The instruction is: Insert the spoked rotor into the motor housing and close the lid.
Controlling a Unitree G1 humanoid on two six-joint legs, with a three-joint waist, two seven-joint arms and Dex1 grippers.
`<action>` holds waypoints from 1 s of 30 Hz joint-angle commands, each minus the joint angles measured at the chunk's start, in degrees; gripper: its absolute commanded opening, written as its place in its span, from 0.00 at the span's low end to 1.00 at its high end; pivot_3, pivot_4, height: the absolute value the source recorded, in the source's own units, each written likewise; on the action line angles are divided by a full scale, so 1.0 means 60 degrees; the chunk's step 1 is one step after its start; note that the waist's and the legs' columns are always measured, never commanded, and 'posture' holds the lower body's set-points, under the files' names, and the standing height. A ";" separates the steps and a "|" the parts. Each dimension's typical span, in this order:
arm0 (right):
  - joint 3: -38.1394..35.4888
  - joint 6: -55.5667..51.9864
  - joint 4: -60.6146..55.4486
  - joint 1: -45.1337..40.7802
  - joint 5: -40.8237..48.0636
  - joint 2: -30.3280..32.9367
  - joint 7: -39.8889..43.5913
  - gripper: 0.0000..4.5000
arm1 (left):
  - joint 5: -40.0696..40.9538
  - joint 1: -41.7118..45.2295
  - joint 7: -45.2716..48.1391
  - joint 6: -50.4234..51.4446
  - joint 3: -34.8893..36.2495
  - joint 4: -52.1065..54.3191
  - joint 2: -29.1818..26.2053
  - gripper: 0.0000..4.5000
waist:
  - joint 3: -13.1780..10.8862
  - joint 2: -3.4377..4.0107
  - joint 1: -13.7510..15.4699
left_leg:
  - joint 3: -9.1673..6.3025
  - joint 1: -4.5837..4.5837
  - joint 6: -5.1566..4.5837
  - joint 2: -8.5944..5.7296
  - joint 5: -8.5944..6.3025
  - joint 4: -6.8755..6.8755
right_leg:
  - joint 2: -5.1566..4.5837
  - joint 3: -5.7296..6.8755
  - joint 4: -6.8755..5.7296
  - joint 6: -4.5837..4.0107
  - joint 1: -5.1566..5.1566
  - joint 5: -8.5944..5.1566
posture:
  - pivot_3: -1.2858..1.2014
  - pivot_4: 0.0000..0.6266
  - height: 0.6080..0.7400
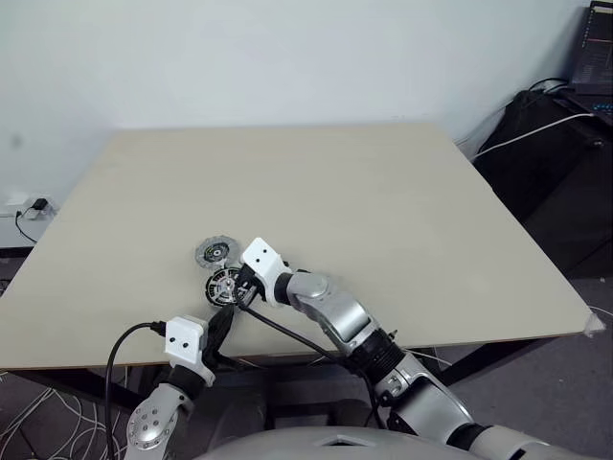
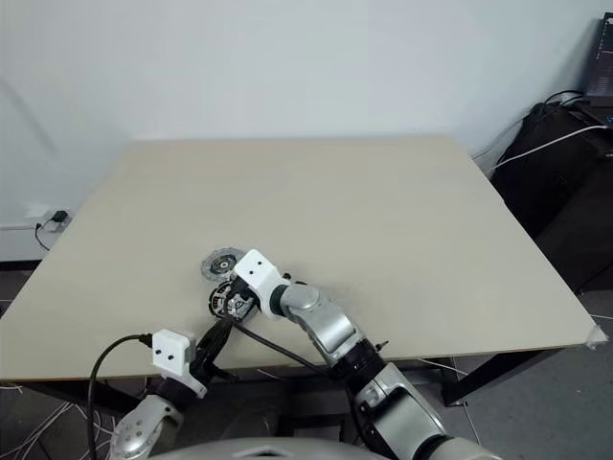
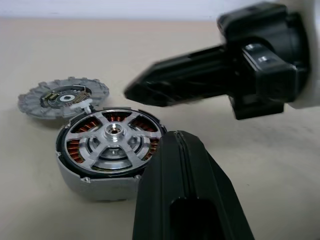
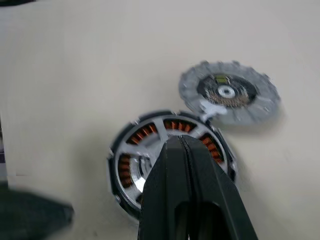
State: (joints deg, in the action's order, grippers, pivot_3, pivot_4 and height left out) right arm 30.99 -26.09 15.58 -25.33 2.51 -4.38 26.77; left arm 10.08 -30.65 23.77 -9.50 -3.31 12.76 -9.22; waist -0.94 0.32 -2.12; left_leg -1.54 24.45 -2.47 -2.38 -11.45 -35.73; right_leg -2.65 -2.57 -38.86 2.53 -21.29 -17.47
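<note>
Two grippers are gathered at the near left of the table (image 1: 383, 192), both with fingers pressed together and nothing pinched: the left gripper (image 1: 222, 324) is held at the near edge, and the right gripper (image 3: 131, 92) is poised just over the motor housing (image 3: 107, 150). Seated inside that housing is seen the spoked rotor (image 3: 114, 139) (copper windings glimpsed through its open spokes). Just beyond it, on the far left side, the lid (image 3: 63, 96) is laid flat, dark centre up, its rim touching or nearly touching the housing.
</note>
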 commanded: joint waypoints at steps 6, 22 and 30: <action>0.0010 0.0751 0.0690 -0.0401 -0.0435 -0.0396 0.0192 0.00 | 0.0118 -0.0041 0.0063 -0.0306 -0.0153 0.0087 0.0006 0.00 | 0.0004 -0.0005 -0.0008 | -0.0003 -0.0013 0.0000 0.0000 0.0000 0.0000 | 0.0003 0.0001 -0.0006 -0.0008 0.0009 -0.0004 | 0.52 0.00 1.00; -0.0228 0.0629 0.1256 -0.0442 -0.0918 -0.0588 0.0399 0.00 | 0.0194 -0.0209 -0.0199 0.0269 -0.0160 0.0998 -0.0135 0.00 | 0.0001 0.0000 -0.0018 | -0.0010 -0.0028 0.0004 0.0000 0.0002 0.0001 | 0.0010 0.0002 -0.0015 -0.0010 0.0018 -0.0006 | 0.52 0.00 1.00; -0.1372 0.0924 0.0397 -0.0165 -0.0646 -0.0587 -0.0414 0.00 | 0.0255 0.0133 -0.0504 0.0440 0.0125 0.1191 -0.0105 0.00 | 0.0003 -0.0004 0.0003 | -0.0014 -0.0028 0.0005 0.0000 0.0002 0.0001 | 0.0010 0.0004 -0.0015 -0.0008 0.0020 -0.0005 | 0.52 0.00 1.00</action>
State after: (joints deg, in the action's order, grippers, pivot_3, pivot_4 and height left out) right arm 25.50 -22.13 21.27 -25.88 -2.21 -7.22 26.08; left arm 11.32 -30.66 21.26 -6.72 -3.26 16.68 -9.56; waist -0.92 0.30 -2.11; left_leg -1.63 24.28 -2.43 -2.38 -11.43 -35.73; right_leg -2.58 -2.54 -38.96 2.49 -21.16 -17.49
